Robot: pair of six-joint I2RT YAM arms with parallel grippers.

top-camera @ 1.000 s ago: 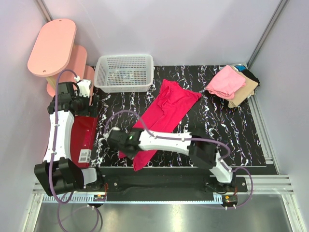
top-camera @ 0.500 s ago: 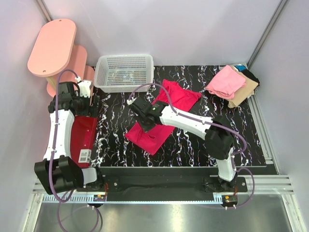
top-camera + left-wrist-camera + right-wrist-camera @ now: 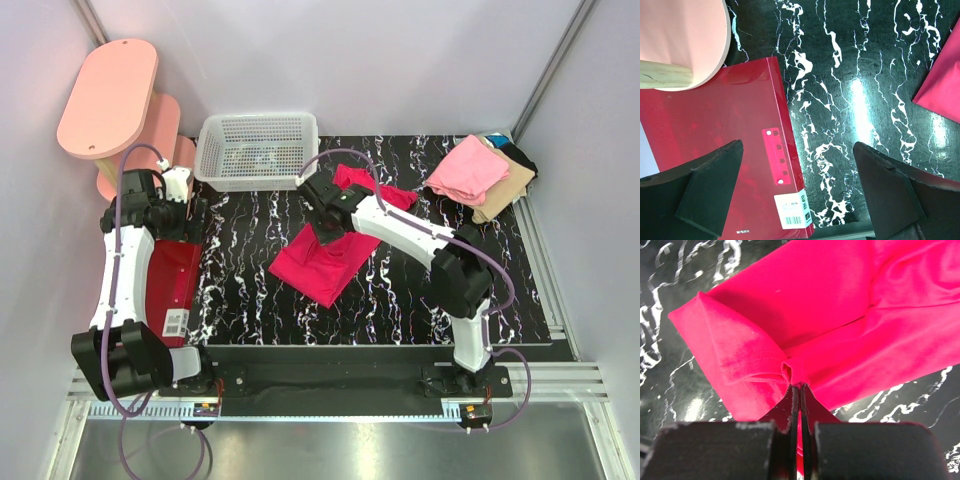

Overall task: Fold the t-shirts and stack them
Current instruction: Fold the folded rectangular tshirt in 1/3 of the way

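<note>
The right pincer (image 3: 799, 388) is clamped on a bunched edge of the magenta t-shirt (image 3: 322, 265), holding it over the shirt's body mid-surface (image 3: 240, 250), I'd guess to lay a fold. The left pincer (image 3: 799, 186) hangs wide apart above the red folder (image 3: 715, 135), out of the way. The folded t-shirts (image 3: 482, 172) wait at the far right corner, and the mesh basket (image 3: 258, 150) sits near the arm's reach.
</note>
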